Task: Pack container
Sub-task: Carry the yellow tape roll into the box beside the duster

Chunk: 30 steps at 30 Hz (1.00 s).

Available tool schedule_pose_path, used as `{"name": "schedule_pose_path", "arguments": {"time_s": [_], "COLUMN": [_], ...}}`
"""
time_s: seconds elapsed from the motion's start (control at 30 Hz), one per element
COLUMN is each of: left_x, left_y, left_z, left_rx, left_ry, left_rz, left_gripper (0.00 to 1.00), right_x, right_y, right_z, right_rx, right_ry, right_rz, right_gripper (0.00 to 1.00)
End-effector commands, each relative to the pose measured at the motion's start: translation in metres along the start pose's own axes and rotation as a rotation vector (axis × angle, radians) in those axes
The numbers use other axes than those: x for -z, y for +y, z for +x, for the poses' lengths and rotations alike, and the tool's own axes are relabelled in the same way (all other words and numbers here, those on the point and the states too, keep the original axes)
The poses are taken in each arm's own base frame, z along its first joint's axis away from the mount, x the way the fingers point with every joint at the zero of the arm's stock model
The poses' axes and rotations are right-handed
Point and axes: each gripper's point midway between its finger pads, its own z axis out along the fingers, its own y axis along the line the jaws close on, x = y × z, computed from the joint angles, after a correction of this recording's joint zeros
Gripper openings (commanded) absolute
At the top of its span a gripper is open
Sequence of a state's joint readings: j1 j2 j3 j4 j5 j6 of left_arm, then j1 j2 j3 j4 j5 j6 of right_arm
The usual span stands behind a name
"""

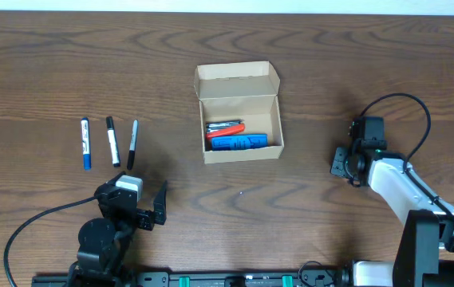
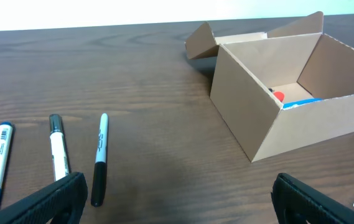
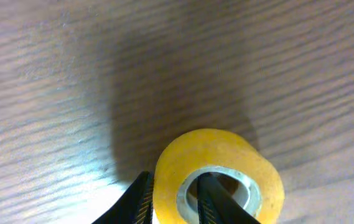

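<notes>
Yellow tape roll (image 3: 226, 155) is clamped by its wall in the right hand (image 3: 175, 199), one finger inside the core; the left hand (image 2: 180, 208) hangs with fingers apart. With the open box (image 1: 242, 151) at the middle of the bench (image 1: 330, 64), lift the roll clear of the rim, then lower it in flat.

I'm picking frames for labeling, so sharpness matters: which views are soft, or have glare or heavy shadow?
Overhead: sharp, evenly lit, faint shadows by the container. Left wrist: table and markers crisp, the open left gripper dark at the bottom edge. Right wrist: soft; the tape roll in the right gripper sits too close, broad shadow behind it, glare whitening the table lower left.
</notes>
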<state>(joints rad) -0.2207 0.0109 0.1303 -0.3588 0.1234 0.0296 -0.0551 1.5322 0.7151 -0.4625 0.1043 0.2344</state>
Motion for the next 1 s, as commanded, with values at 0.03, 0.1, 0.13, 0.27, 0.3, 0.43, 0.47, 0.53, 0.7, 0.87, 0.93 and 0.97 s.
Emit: {"name": "schedule_pose_path", "arguments": {"time_s": [0.03, 0.1, 0.13, 0.27, 0.3, 0.43, 0.47, 0.53, 0.7, 0.87, 0.93, 0.97], "left_x": [-0.003, -0.003, -0.003, -0.003, -0.003, -0.003, -0.003, -0.003, -0.003, -0.003, -0.003, -0.003], "left_y": [0.002, 0.002, 0.002, 0.002, 0.002, 0.002, 0.002, 0.002, 0.002, 0.002, 0.002, 0.002], "left_z": [0.009, 0.009, 0.009, 0.009, 0.009, 0.009, 0.009, 0.009, 0.009, 0.009, 0.009, 0.009], "left_rx": [0.004, 0.004, 0.004, 0.004, 0.004, 0.004, 0.004, 0.004, 0.004, 0.004, 0.004, 0.004], "left_ry": [0.018, 0.018, 0.018, 0.018, 0.018, 0.018, 0.018, 0.018, 0.018, 0.018, 0.018, 0.018], "left_rz": [-0.011, -0.011, -0.011, -0.011, -0.011, -0.011, -0.011, -0.011, -0.011, -0.011, -0.011, -0.011], "left_gripper": [0.95, 0.95, 0.95, 0.95, 0.95, 0.96, 0.95, 0.95, 0.95, 0.95, 0.95, 0.95], "right_x": [0.034, 0.053, 0.063, 0.106, 0.118, 0.159, 0.169, 0.188, 0.212, 0.205, 0.195, 0.191], "right_y": [0.018, 0.024, 0.028, 0.056, 0.066, 0.105, 0.117, 0.14, 0.186, 0.227, 0.241, 0.246], "right_z": [-0.049, -0.069, -0.078, -0.114, -0.123, -0.144, -0.146, -0.147, -0.143, -0.132, -0.125, -0.122], "right_rx": [0.004, 0.006, 0.016, 0.085, 0.11, 0.216, 0.253, 0.313, 0.413, 0.524, 0.564, 0.576], "right_ry": [-0.099, -0.142, -0.163, -0.261, -0.29, -0.391, -0.415, -0.45, -0.476, -0.415, -0.372, -0.354], "right_rz": [-0.085, -0.106, -0.121, -0.214, -0.24, -0.315, -0.332, -0.365, -0.429, -0.447, -0.443, -0.442], "right_gripper": [0.23, 0.23, 0.23, 0.23, 0.23, 0.23, 0.23, 0.23, 0.23, 0.23, 0.23, 0.23]}}
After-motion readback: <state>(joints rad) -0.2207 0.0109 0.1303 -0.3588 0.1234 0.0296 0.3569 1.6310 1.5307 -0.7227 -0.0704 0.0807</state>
